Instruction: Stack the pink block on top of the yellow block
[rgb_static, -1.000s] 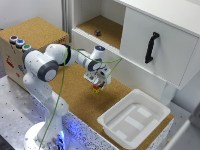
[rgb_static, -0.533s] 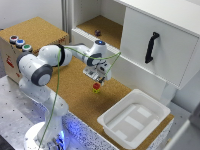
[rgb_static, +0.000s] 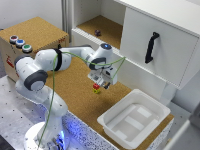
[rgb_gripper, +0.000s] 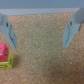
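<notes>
Cork-topped bench, white cabinet behind it, perforated metal base plate at the near edge. Counts for you: one pink block, one yellow block, one gripper, one tub, one dark lump, three buttons.

Nearest you: the arm's base on the perforated plate. To the exterior view's right, a white plastic tub sits on the cork; nothing visible in it.

Mid-bench: pink block sits directly on top of the yellow block, touching, stacked on the cork just below the gripper. The wrist view confirms it: pink over yellow, off to one side of the fingers, not between them. Jaws are spread wide with only bare cork between them, gripping nothing.

Green cable runs along the arm and loops past the wrist. Nothing sits between stack and tub.

Farther back, exterior view's left: a cork-topped box with three buttons on its corner. Farthest: an open cabinet shelf holds one small dark lump. The cabinet door with its black handle is to the right.
</notes>
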